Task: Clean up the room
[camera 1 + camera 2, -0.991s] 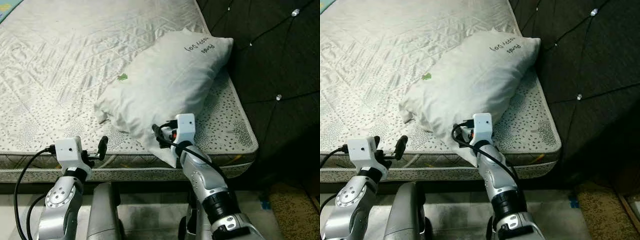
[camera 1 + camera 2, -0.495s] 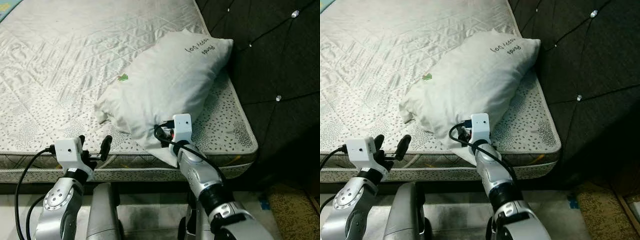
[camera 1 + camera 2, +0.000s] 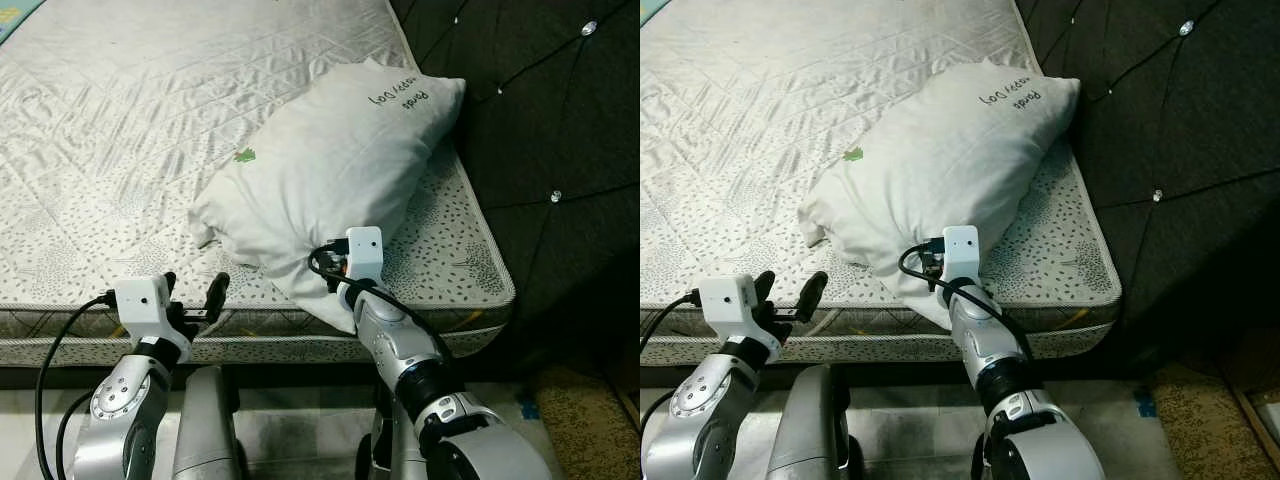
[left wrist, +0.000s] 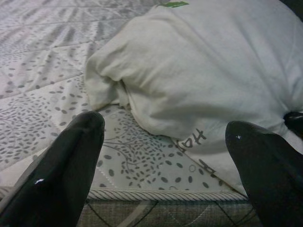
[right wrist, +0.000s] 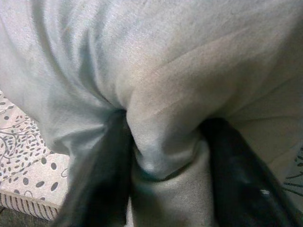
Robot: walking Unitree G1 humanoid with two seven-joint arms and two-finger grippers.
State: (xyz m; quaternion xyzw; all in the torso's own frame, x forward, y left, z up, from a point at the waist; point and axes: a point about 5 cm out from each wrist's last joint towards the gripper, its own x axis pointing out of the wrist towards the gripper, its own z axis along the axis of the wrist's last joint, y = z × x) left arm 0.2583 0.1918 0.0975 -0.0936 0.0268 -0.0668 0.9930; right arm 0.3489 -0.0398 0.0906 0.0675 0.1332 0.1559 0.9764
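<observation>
While right gripper (image 5: 163,156) pinches pillow (image 3: 330,165) corner | left gripper (image 4: 163,156) jaws wide, empty | risk: slippery fabric slides free off mattress (image 3: 120,120) edge.

arms: silver, jointed, black elbow rings | wrists: white camera boxes, looping black cables | left pincer (image 3: 192,300) and right pincer (image 5: 163,156): long glossy black fingers
</observation>
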